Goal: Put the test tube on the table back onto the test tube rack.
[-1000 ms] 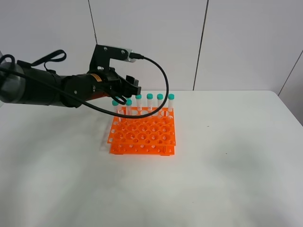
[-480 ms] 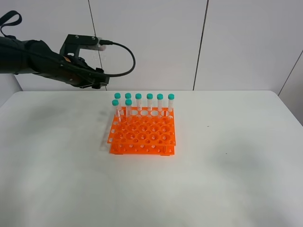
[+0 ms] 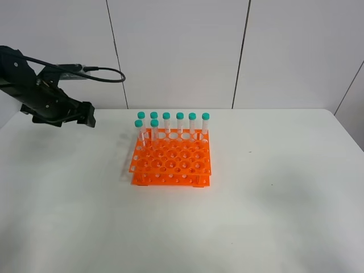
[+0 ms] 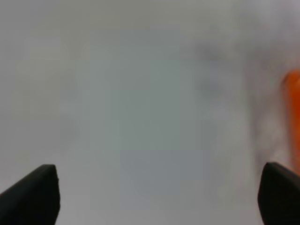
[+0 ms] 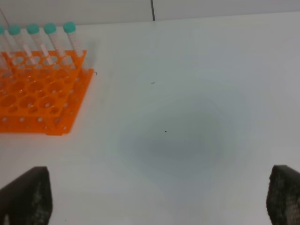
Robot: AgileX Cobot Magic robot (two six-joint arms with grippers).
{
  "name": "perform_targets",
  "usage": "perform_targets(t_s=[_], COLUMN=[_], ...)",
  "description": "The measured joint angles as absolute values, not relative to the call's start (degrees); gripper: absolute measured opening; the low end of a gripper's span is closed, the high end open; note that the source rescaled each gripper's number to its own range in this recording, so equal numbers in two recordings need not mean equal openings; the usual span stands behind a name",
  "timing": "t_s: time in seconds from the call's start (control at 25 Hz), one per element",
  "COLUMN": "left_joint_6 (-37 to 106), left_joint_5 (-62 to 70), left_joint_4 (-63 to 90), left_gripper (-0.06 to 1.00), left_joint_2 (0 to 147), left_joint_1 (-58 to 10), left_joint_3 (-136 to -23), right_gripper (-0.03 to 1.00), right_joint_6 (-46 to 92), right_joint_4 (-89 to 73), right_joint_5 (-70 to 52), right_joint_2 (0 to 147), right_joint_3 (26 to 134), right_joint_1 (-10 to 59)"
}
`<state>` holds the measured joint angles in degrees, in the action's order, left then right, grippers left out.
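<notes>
The left wrist view is heavily blurred: only a pale grey blank and an orange smear (image 4: 293, 117) at one edge, cut off by the frame. The left end effector (image 4: 157, 194) shows just two dark fingertips at the corners. In the right wrist view the test tube rack (image 5: 37, 101) is cut off by the frame, and the right end effector (image 5: 157, 197) shows only corner tips. In the high view the left arm (image 3: 40, 96) runs off the edge.
</notes>
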<state>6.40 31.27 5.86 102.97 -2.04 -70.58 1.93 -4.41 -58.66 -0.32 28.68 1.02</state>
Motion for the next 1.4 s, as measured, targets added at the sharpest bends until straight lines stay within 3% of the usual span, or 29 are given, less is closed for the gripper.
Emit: perform_targets(t_s=[0.36,0.8,1.4], left_joint_6=[0.7,-1.6,-1.6], left_joint_5=[44.5,61.4,65.3], left_joint_4=[2.5,2.3,0.0], left_gripper=[0.99,1.00,1.00], left_joint_2=[103.0,94.0,55.4], left_joint_1=[-2.0,-2.0,-2.0], left_joint_3=[-70.6,-69.7,-43.0], right_gripper=[1.00,1.00,1.00], right_joint_6=[1.9,1.9,1.9], right_joint_4=[-4.4,-4.4,-4.4], right_joint_5=[-58.7,-58.7,-58.7], right_joint_2=[-0.3,-0.3,-0.3], right_joint_3=[28.7,28.7,28.7], right_joint_1=[1.0,1.0,1.0])
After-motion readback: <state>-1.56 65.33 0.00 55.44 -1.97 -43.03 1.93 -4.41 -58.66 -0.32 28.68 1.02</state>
